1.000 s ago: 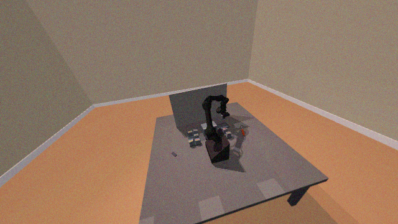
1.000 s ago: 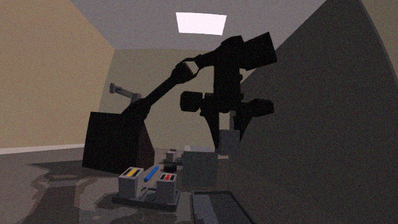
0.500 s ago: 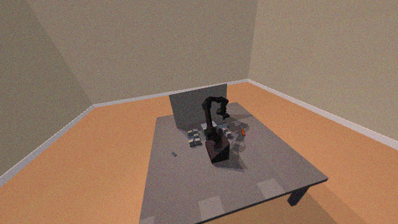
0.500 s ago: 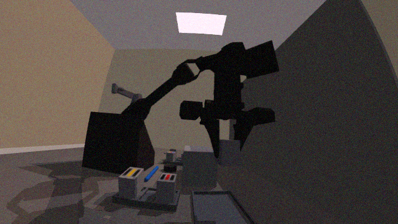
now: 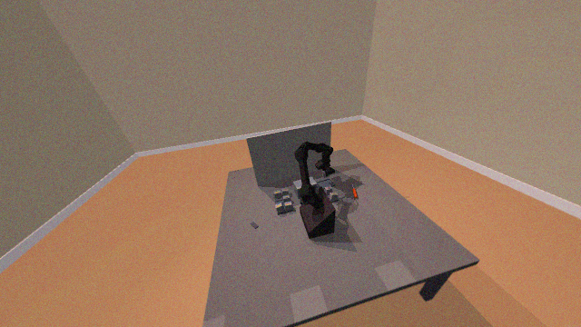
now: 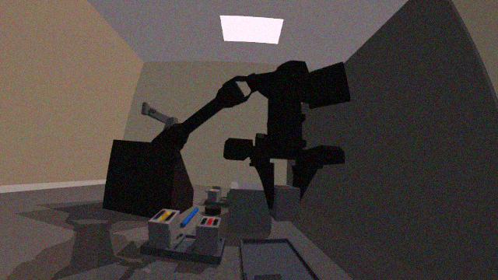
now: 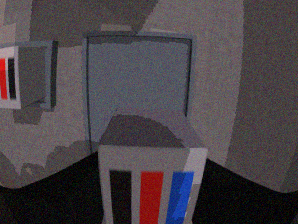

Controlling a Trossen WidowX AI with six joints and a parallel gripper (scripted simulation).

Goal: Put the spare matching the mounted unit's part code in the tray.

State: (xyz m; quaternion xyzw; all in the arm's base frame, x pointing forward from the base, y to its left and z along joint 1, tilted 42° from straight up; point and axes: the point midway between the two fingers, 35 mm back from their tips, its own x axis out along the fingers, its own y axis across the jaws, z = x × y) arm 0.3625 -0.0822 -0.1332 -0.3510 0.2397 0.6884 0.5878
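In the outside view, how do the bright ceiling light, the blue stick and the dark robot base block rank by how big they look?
Largest to smallest:
1. dark robot base block
2. bright ceiling light
3. blue stick

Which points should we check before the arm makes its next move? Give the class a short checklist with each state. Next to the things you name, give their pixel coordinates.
1. Spare block [image 6: 287, 204] [image 7: 152, 160] gripped by the gripper [image 6: 285, 202] [image 7: 148, 156]: ok, it sits between the fingers.
2. Stripes readable on the held block: ok, black, red, blue in the wrist view.
3. Stripes match the mounted unit's back: cannot tell, no view shows that code clearly.
4. Tray [image 6: 242, 258] [image 7: 86, 90] free of another block: ok in the part the wrist view shows.
5. Block resting in the tray, ready for release: not ok, it hangs above table level.
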